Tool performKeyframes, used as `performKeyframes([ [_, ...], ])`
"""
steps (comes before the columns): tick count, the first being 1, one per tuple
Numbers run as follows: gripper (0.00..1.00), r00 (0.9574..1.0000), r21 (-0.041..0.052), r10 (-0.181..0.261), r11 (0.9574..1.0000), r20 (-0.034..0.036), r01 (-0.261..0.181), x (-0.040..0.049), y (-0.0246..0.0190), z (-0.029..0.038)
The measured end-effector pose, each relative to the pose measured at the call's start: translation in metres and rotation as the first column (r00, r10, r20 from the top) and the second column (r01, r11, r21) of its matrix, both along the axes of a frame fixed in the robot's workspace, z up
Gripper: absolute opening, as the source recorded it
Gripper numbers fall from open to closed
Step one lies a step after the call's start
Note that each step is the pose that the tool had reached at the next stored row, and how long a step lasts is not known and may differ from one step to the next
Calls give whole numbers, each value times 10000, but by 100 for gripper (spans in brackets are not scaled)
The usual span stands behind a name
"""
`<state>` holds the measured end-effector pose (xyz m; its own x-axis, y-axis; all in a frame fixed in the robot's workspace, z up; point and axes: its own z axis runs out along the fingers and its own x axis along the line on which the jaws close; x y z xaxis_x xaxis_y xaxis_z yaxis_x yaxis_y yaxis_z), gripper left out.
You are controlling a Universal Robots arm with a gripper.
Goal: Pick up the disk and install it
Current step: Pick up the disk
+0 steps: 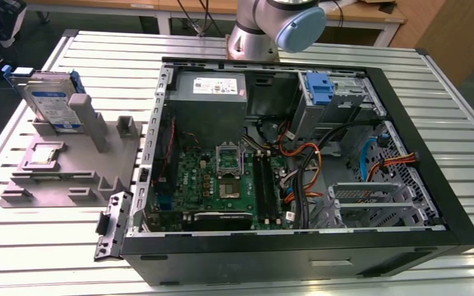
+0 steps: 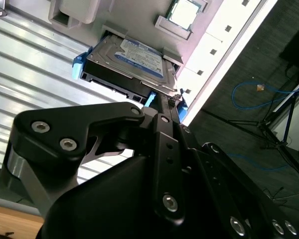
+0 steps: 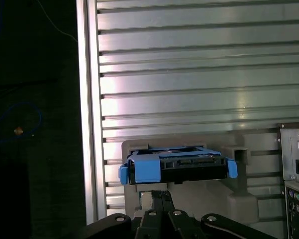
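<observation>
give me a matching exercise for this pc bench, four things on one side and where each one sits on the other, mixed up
Things:
1. the disk
2. power-supply box
3. blue bracket
4. motherboard

Places:
a. flat on the floor of the open computer case
b. on edge in the grey holder, outside the case
c. in the metal drive cage inside the case
d. inside the case, white sticker facing up

Pairs: 1-b, 2-d, 3-c, 4-a

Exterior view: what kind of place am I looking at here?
Probably a robotics lab or workshop: a robot arm stands behind an opened computer case on a ribbed metal table, with the disk propped in a grey fixture beside it.
</observation>
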<state>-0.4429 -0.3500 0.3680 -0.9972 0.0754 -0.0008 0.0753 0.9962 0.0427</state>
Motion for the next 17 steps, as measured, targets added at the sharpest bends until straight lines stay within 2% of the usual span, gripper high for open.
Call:
performKeyframes([
  [3,10,9998,-1,174,9998,-1,-174,-1,0,0],
  [6,10,9980,0,628,9980,1,-628,-1,0,-1],
  [12,10,9881,0,1538,9881,0,-1538,0,0,0],
  [14,10,9850,0,1726,9850,0,-1726,0,0,0],
  [17,10,9826,0,1855,9826,-1,-1855,-1,-5,0],
])
